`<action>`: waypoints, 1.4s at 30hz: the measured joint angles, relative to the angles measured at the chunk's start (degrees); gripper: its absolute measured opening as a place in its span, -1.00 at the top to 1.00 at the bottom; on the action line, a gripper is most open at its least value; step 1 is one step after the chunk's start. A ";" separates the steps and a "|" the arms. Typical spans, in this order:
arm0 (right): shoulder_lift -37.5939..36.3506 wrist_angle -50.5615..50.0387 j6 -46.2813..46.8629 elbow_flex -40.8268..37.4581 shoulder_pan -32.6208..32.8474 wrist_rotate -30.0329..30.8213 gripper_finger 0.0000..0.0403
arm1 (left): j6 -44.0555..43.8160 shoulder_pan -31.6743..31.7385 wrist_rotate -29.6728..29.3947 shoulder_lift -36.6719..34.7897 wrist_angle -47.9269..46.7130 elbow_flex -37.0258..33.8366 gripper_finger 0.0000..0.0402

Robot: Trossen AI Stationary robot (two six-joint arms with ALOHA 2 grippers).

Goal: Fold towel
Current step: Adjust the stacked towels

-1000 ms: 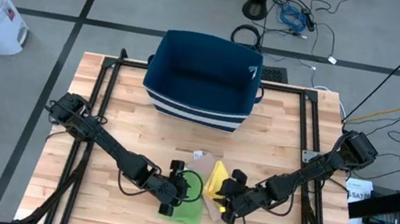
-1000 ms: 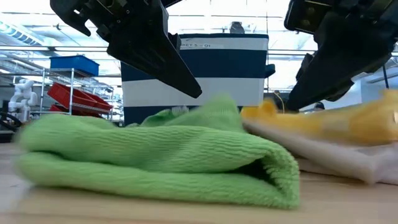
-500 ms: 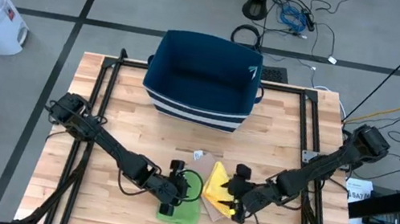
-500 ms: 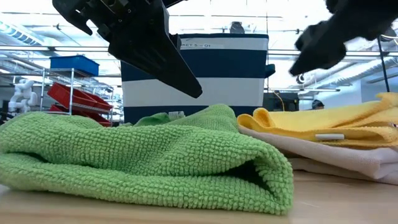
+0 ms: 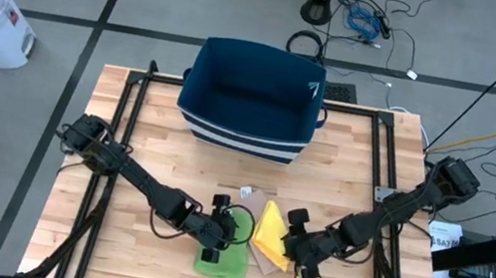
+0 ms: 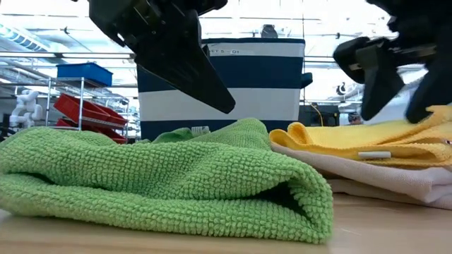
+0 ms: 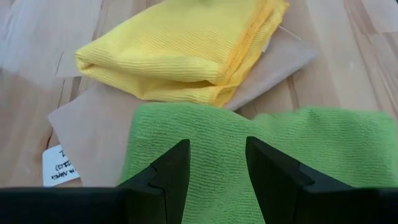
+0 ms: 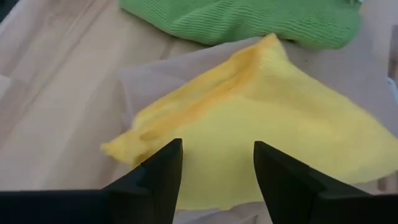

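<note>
Towels near the table's front edge: green towel folded beside yellow towel; left gripper and right gripper hover over them, released, grasping nothing, probably checking folds.

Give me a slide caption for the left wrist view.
Left gripper, jaws open, above folded green towel; yellow towel beyond.
</note>
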 joint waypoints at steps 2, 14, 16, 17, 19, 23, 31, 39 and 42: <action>0.01 0.25 -2.10 0.00 -1.13 -1.09 0.09 | -0.12 -0.07 0.02 0.00 0.00 0.00 0.19; 4.61 9.64 -11.28 0.00 -6.30 -9.55 0.09 | -1.16 0.00 0.02 0.00 -0.01 0.00 0.19; 6.96 10.69 -11.49 0.00 -6.69 -11.28 0.09 | -1.32 0.00 0.02 0.00 0.00 0.00 0.19; 8.16 11.12 -11.51 0.00 -6.83 -11.86 0.09 | -1.34 0.00 0.02 0.00 -0.02 0.00 0.19; 10.32 12.44 -11.49 -0.02 -6.88 -12.81 0.09 | -1.34 0.00 0.02 0.00 0.00 0.00 0.19; 12.90 13.68 -6.61 0.04 -6.98 -8.74 0.09 | -1.32 0.00 0.02 0.00 -0.23 0.00 0.19; 13.35 13.08 8.45 0.06 -7.29 -0.44 0.09 | -1.31 0.33 0.02 0.00 -0.68 0.00 0.19; 13.52 18.21 20.45 -0.09 -7.40 2.78 0.09 | -1.69 0.74 -0.02 0.00 -2.21 0.00 0.19; 11.99 20.59 18.89 -0.08 -7.40 2.39 0.09 | -1.47 0.89 -0.02 0.00 -2.20 0.00 0.19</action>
